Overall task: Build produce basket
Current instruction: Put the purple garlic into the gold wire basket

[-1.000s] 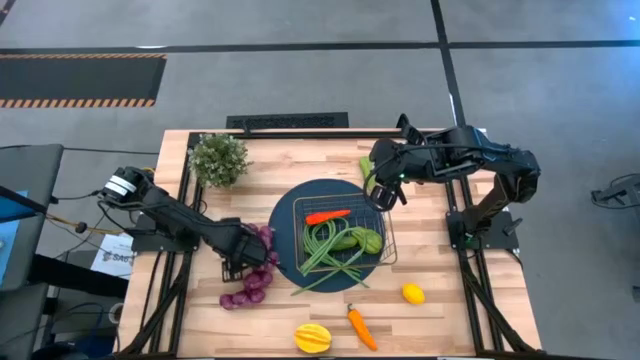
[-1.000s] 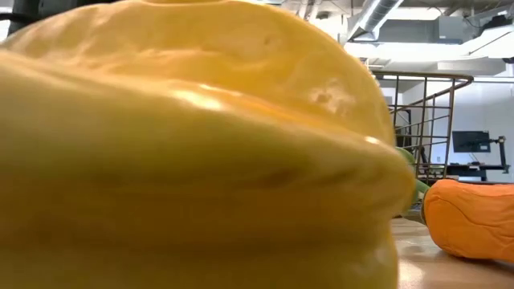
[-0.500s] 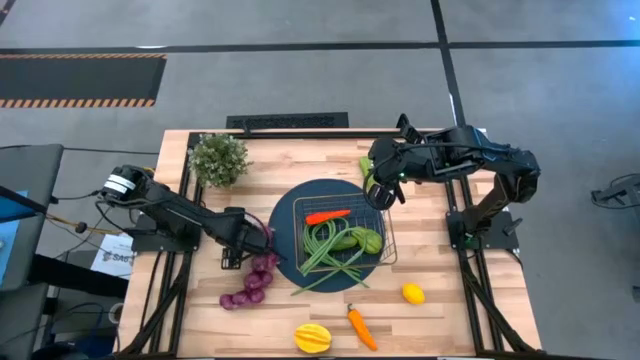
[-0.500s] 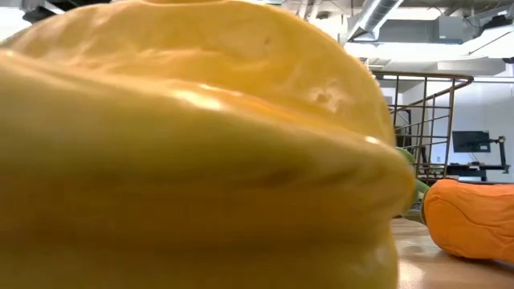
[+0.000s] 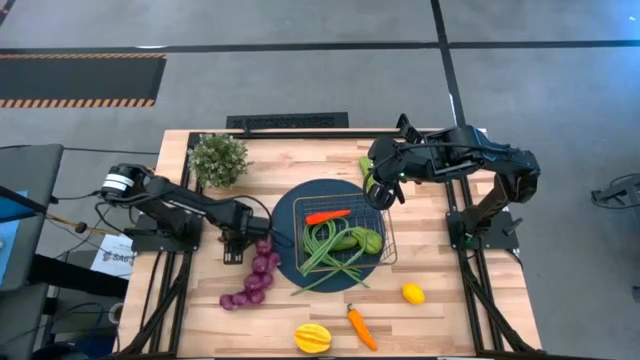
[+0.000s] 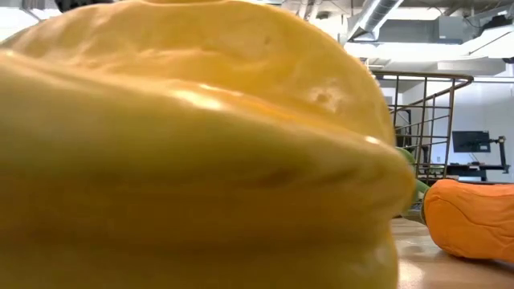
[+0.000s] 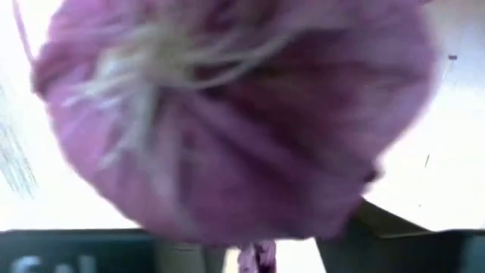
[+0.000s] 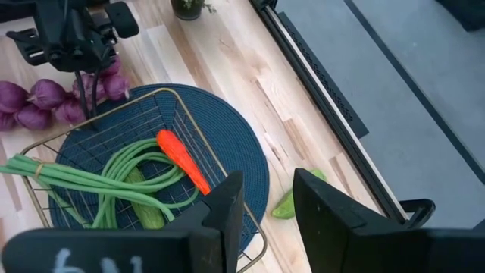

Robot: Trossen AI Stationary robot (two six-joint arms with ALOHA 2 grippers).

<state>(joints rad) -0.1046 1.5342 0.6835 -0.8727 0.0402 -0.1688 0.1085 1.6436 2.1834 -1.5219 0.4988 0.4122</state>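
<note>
On the table [image 5: 430,322], the left gripper [image 5: 240,243] grips the purple onion string [image 5: 252,283] trailing below it

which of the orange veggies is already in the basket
The red-orange chili, lying across the far part of the basket above the green beans. The other, the orange carrot, lies on the bare table beside the yellow ribbed fruit.

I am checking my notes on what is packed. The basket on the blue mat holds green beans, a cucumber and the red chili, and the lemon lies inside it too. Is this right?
Not quite. The lemon is not in the basket; the high view shows it on the bare wooden table, off the blue mat. The green beans, cucumber and red chili are inside it.
</note>
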